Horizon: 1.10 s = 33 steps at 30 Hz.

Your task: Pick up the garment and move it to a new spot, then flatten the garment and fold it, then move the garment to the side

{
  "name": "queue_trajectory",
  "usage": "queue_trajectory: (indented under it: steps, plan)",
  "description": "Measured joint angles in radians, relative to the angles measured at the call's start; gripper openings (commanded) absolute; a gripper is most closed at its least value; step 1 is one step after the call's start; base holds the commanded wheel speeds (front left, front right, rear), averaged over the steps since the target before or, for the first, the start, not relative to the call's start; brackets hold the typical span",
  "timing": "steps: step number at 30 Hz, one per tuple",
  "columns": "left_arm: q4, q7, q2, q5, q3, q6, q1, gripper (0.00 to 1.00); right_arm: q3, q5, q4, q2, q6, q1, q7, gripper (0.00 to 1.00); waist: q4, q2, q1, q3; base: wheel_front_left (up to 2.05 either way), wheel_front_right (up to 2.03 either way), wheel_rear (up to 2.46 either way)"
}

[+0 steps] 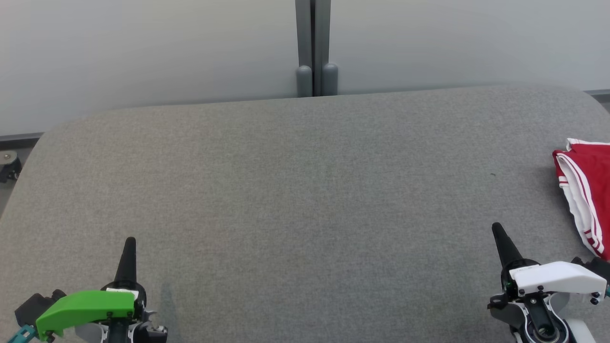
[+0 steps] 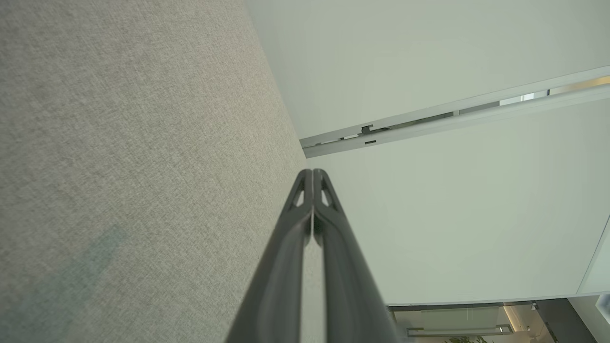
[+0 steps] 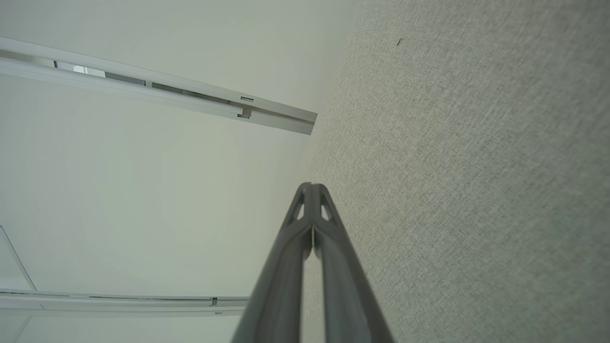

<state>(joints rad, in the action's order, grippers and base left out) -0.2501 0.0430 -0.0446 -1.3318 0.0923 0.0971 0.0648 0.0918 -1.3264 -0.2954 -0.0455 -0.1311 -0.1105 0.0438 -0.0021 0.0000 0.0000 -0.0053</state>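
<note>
Left gripper [image 1: 129, 242] and right gripper [image 1: 497, 228] over table [image 1: 305, 190] near edge, fingers pressed together, empty; garment [image 1: 591, 162] folded at table's right edge.

The garment [image 1: 590, 183] (red-white) runs off the right edge.

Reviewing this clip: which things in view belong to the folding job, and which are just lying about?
Job:
- red-and-white garment, at the right edge
- grey fabric table
- left gripper, shut
- right gripper, shut

Lying about:
- grey post behind the table
- small dark speck on the table
</note>
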Motion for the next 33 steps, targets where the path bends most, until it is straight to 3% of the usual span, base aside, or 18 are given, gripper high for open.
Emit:
queue_trajectory:
  steps: [33]
  plan:
    - [0.026, 0.063, -0.002, -0.245, 0.020, 0.001, 0.035, 0.00, 0.021, -0.250, 0.034, -0.001, 0.000, -0.005, 0.063, 0.00, 0.002, 0.0000, 0.0000, 0.004, 0.00, 0.00, 0.00]
